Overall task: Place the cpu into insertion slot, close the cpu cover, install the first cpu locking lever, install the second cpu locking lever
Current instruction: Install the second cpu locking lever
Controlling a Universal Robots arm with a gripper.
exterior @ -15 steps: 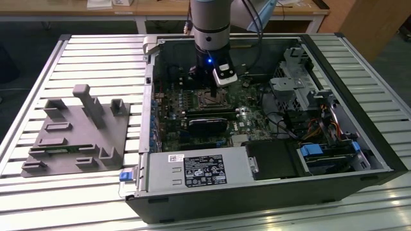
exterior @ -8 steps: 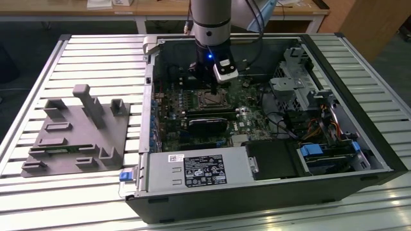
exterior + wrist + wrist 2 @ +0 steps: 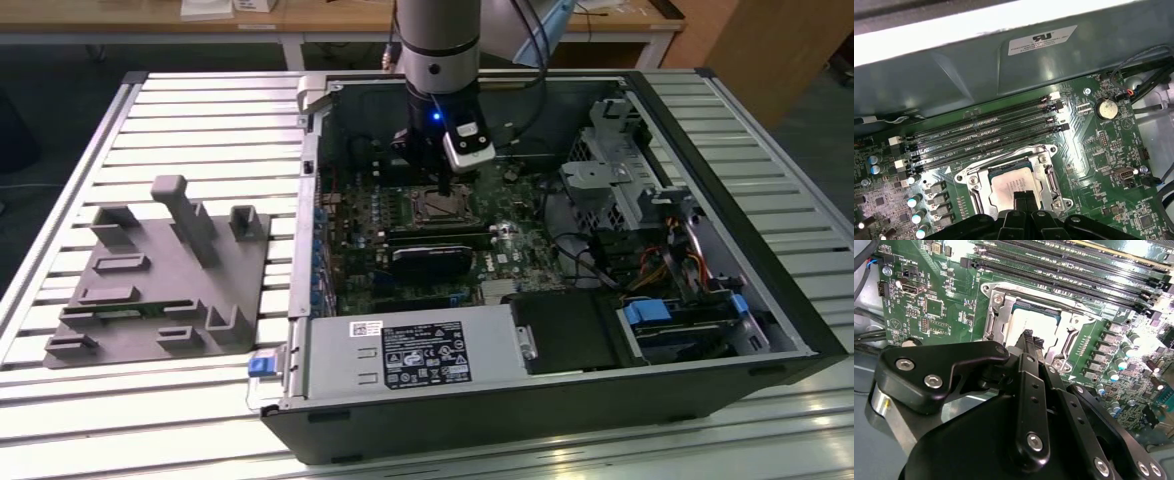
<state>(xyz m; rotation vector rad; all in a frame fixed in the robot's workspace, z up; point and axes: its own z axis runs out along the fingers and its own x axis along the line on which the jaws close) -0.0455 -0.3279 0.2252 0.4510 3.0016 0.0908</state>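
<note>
Green board, hand [image 3: 1022, 196] over cpu [image 3: 1010, 186]

An open computer case [image 3: 747, 250] is laid on a slatted metal table [image 3: 200, 120]. A grey fixture block [image 3: 154, 275] with upright posts is set on the table at the exterior view's left, apart from the case. A labelled power supply [image 3: 420, 352] is seen at the near side of the case, with a drive cage [image 3: 607, 165] and coloured cables [image 3: 661, 265] at the right. Four black memory slots [image 3: 986, 132] are seen in the first wrist view, with a coin battery [image 3: 1105, 109] beside them. A wooden bench [image 3: 334, 20] is placed at the far side.
</note>
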